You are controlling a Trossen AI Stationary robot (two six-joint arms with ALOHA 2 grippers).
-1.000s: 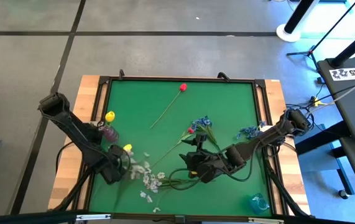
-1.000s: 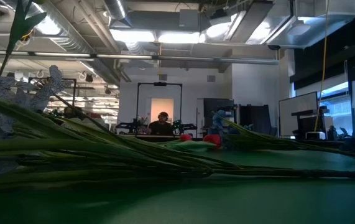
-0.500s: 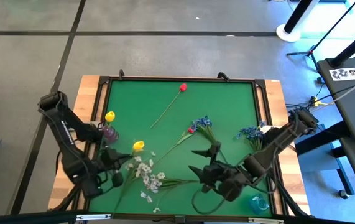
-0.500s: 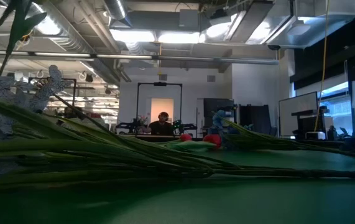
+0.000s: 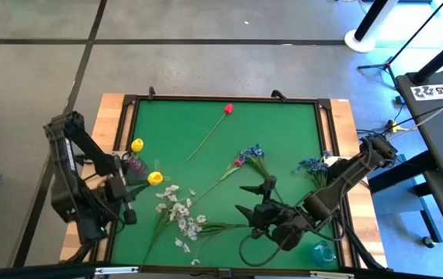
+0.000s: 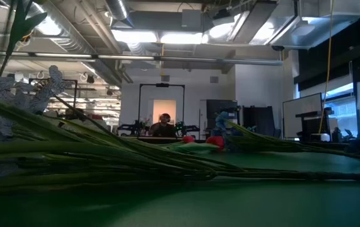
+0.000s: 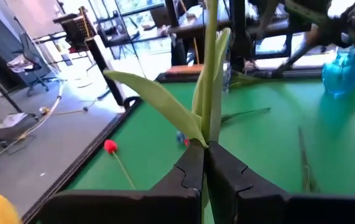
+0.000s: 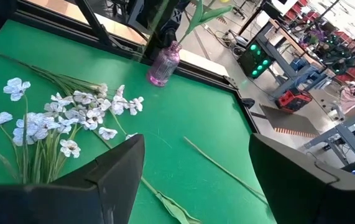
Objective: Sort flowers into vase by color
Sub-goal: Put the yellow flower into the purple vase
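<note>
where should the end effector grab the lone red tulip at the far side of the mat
Grip the red tulip mid-stem, around, descending from straight above with fingers across the stem. It lies flat and alone on the green mat, stem running diagonally toward the middle, so nothing crowds that stretch.

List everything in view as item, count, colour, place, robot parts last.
Yellow tulip in vase: one, yellow, left edge of mat.
Held yellow tulip: one, yellow, in the left gripper near the purple vase.
Purple vase: one, left edge.
Blue vase: one, near right corner.
Red tulips: two, far centre, mid-mat.
White sprays: cluster, near left-centre.
Blue sprays: two, centre, right.
Green mat: one.
Left gripper: shut on stem.
Right gripper: open, near centre.
</note>
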